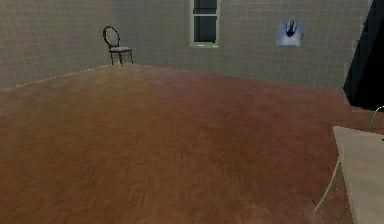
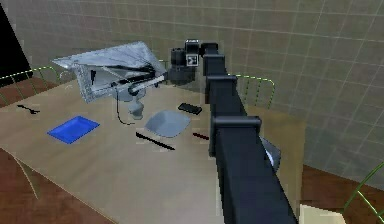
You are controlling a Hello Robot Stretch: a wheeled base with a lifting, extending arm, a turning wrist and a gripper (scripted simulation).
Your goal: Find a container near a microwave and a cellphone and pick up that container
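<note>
Presently tool (image 2: pixel 135 85) (load unclear) reaches near microwave (image 2: pixel 100 62) on table (image 2: pixel 60 158).

The arm (image 2: pixel 232 130) is a dark, near-black square bar built of stepped box sections, each a little slimmer than the one toward six o'clock, with paler grey edges where they meet. At its twelve o'clock end stand two small white squares (image 2: pixel 182 66) with black marks. At their nine o'clock sits the gripper (image 2: pixel 130 80), a dark body with what seem to be two thin dark fingers (image 2: pixel 145 74).
</note>
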